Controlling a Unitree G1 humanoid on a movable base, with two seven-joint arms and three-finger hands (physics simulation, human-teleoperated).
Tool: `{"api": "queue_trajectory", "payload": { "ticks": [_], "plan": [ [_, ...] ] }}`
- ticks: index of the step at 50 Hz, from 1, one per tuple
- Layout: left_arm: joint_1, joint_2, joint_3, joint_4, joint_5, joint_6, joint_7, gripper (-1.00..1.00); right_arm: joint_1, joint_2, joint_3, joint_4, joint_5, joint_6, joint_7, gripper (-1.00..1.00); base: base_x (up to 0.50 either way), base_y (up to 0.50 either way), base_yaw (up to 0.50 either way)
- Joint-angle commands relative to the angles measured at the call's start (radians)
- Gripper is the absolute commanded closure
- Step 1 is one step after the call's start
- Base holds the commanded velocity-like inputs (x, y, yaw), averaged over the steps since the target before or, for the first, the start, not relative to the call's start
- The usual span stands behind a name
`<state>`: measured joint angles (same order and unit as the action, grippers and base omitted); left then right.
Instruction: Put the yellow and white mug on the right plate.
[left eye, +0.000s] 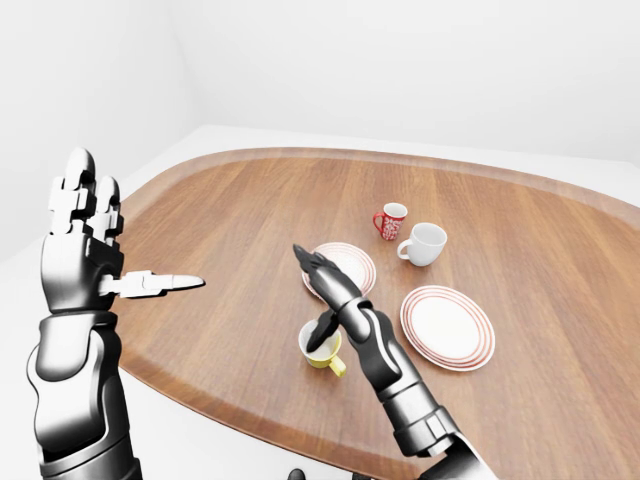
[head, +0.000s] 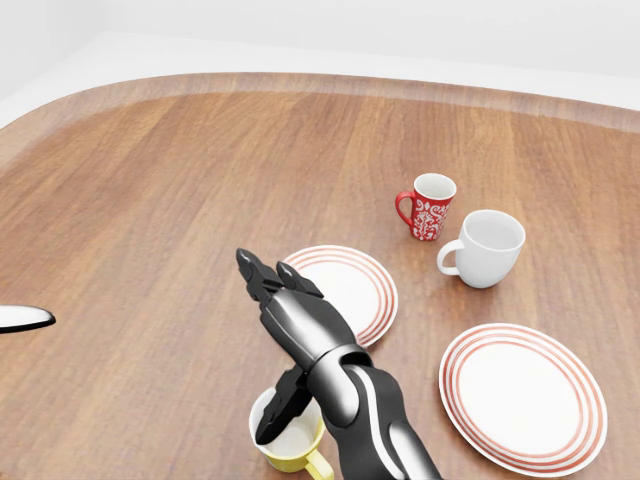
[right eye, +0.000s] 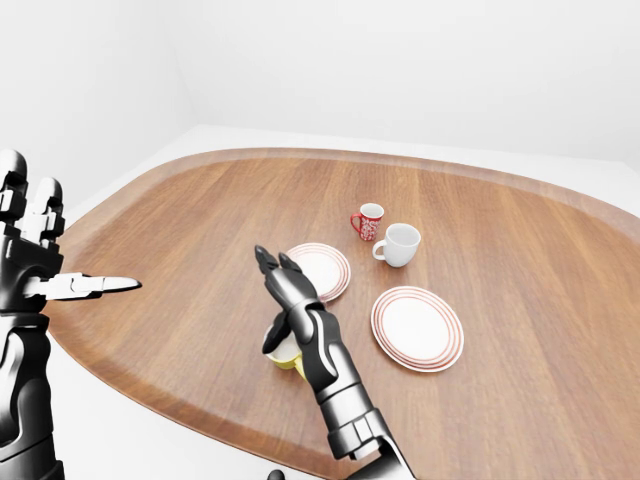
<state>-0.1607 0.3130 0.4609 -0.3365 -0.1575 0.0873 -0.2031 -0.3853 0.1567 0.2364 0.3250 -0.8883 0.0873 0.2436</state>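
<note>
The yellow and white mug (head: 292, 446) stands upright near the bottom edge of the head view, its handle pointing to the lower right. My right hand (head: 272, 345) hovers open just above it. The fingers reach toward the left plate, and the thumb hangs over the mug's mouth and hides part of the rim. Its fingers are not closed round the mug. The right plate (head: 523, 396), white with red rings, lies bare to the right of the mug. My left hand (left eye: 120, 240) is held up open at the far left of the left-eye view, off the table's edge.
A second red-ringed plate (head: 355, 285) lies above the yellow mug, partly behind my right hand. A red patterned mug (head: 428, 207) and a larger white mug (head: 488, 247) stand above the right plate. The oval wooden table (head: 150, 200) has its curved edge at the left.
</note>
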Motion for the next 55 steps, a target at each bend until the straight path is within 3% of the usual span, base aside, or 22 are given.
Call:
{"api": "queue_trajectory", "payload": {
  "ticks": [1,38,43,55],
  "plan": [
    [0.0,-0.001,0.0,-0.001,0.002,0.0,-0.002,-1.0,0.037,-0.003,0.004,0.099,0.016,0.0,-0.074,-1.0,0.0,0.0,0.0],
    [0.006,-0.008,-0.007,0.001,0.013,0.0,-0.009,-1.0,-0.045,-0.014,-0.033,0.434,0.049,0.0,-0.23,-1.0,0.0,0.0,0.0],
    [0.007,-0.008,-0.008,0.002,0.014,0.0,-0.01,-1.0,-0.069,-0.014,-0.041,0.521,0.055,-0.028,-0.269,-1.0,0.0,0.0,0.0],
    [0.008,-0.013,-0.012,-0.001,0.018,0.0,-0.011,-1.0,-0.098,-0.005,-0.043,0.581,0.054,-0.038,-0.286,-1.0,0.0,0.0,0.0]
  ]
}}
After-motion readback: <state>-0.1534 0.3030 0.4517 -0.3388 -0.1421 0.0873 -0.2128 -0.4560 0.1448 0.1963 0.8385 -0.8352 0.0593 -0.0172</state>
